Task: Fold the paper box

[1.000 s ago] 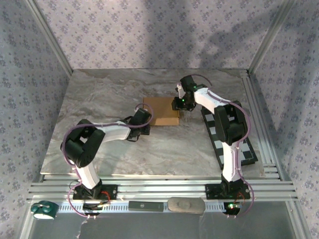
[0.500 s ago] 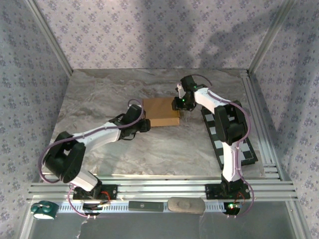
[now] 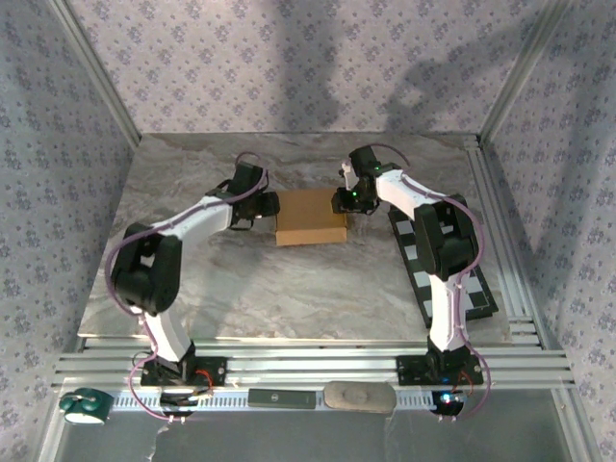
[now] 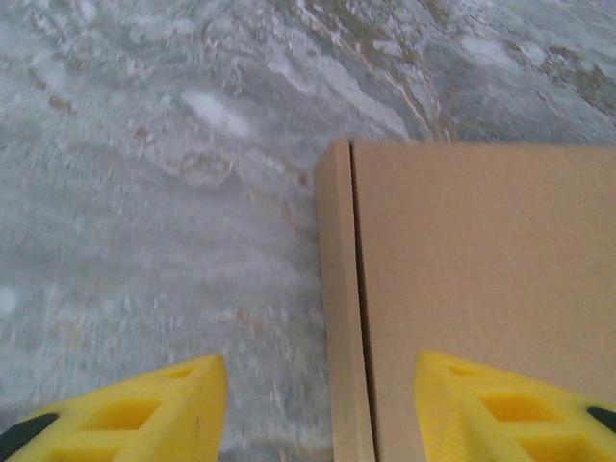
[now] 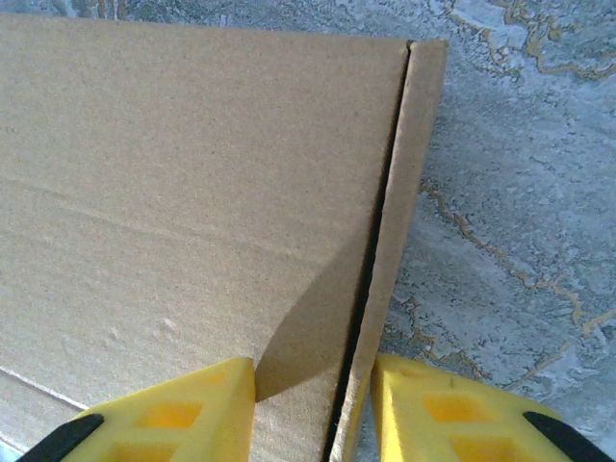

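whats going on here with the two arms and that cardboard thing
Two robot arms are working on a tan paper box lying on the marble table. The left gripper is at the box's left edge, jaws open astride its side wall. The right gripper is at the right edge, jaws either side of that wall; whether they pinch it is unclear.

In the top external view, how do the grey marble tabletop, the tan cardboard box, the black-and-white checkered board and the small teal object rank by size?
1. Grey marble tabletop.
2. Tan cardboard box and black-and-white checkered board: about alike; the right arm covers part of the board.
3. Small teal object.
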`<state>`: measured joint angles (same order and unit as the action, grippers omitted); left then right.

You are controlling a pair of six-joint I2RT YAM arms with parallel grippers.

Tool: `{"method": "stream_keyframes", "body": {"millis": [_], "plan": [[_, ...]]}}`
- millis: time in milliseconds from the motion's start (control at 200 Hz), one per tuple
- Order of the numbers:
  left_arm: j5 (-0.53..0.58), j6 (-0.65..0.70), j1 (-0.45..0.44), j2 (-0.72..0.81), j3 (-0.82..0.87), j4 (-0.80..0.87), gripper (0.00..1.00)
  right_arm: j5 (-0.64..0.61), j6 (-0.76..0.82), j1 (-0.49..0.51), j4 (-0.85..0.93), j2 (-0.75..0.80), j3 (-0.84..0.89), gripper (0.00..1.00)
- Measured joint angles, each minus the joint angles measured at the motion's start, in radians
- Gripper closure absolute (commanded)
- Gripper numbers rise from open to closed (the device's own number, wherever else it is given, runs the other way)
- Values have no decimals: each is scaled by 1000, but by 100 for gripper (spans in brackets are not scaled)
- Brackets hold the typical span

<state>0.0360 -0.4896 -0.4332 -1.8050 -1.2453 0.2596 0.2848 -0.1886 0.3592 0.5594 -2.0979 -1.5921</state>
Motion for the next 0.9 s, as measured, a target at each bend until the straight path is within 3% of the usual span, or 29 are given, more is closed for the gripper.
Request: {"method": "stream_keyframes", "body": {"millis": [200, 425, 680, 904], "plan": [[-55, 26, 21, -155, -129, 9, 45, 42, 51, -2, 5, -6, -6, 62], [-73, -20, 18, -158, -126, 72, 46, 65, 98, 3, 30, -32, -47, 62], [-93, -81, 10, -127, -52, 16, 51, 65, 92, 1, 25, -30, -42, 51], [-96, -112, 5, -115, -11, -47, 54, 33, -8, -47, -74, 156, 157, 48]]}}
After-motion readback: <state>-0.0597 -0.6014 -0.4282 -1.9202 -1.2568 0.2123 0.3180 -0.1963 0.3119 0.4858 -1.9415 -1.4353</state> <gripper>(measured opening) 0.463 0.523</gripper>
